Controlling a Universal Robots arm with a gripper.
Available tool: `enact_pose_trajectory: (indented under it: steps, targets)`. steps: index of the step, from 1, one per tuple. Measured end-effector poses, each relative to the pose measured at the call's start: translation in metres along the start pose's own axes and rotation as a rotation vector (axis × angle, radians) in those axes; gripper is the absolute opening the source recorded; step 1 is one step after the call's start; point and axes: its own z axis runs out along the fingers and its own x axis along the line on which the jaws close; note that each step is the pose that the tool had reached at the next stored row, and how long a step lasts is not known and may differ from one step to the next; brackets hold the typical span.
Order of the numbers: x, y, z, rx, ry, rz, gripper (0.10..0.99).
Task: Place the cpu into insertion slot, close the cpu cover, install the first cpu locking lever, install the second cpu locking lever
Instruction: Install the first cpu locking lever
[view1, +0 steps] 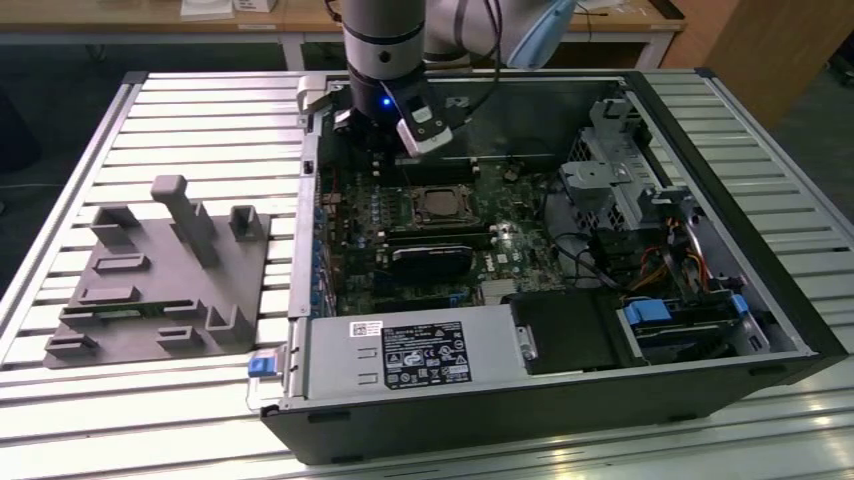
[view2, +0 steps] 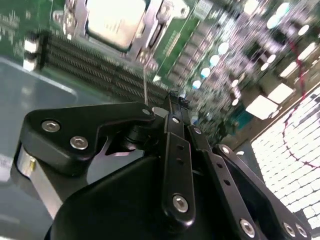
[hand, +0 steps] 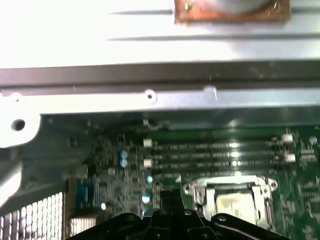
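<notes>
An open computer case (view1: 537, 418) sits on a slatted table (view1: 200, 120). On its motherboard (view1: 514, 245), the chip (hand: 237, 206) lies framed by the silver cover (hand: 200, 190). The gripper (view2: 172, 98) hangs near it, fingers pressed together and empty.

I have open room straight down over the cpu (view1: 438, 205) at the exterior view's centre, with a black card (view1: 430, 262) just below it. The case wall (view1: 310, 200) closes the left, the drive cage (view1: 607, 175) the right, and the power supply (view1: 414, 355) the lower edge.
</notes>
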Motion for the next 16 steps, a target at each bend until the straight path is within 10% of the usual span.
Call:
enact_pose_trajectory:
  steps: [4, 16]
  targets:
    - [0.0017, -0.0003, 0.0, -0.069, 0.0034, 0.001, 0.106]
    - [-0.0068, 0.0001, 0.0003, -0.073, 0.0036, 0.001, 0.106]
